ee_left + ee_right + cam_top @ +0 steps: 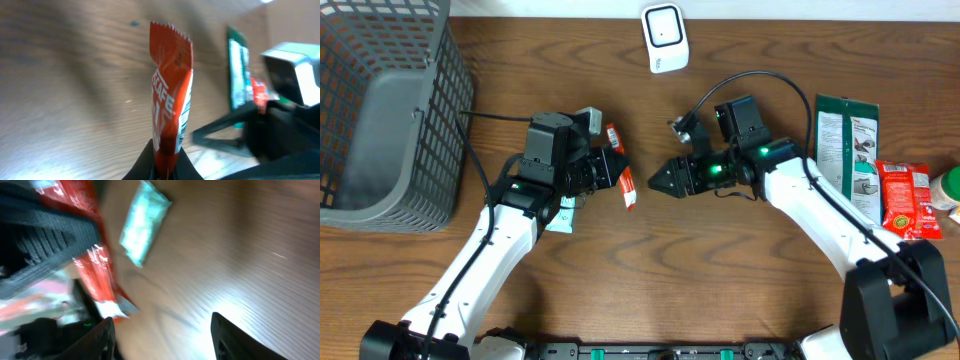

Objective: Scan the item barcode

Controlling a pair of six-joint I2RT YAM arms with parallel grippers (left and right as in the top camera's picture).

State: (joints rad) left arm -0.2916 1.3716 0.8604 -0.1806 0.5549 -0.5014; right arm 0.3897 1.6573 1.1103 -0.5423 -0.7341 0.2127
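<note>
Pale packet [563, 215]: flat on table [670, 270], lower left of centre in overhead frame, partly covered from above.
Left gripper [617, 172]: fingers pressed together, pinching sachet [627, 188].
Sachet: red with white lettering, centre of overhead frame; in left wrist view it [171, 95] stands straight up out of the gripper [165, 169].
Right gripper [656, 180]: fingers spread, nothing between them; tips face the sachet, just apart from it.
Green packet [847, 145], red packet [905, 200]: right of frame, flat, side by side.
Basket [445, 110]: grey mesh, upper left; solid grey floor showing.
Scanner [663, 35]: white, top centre, well apart from sachet.
</note>
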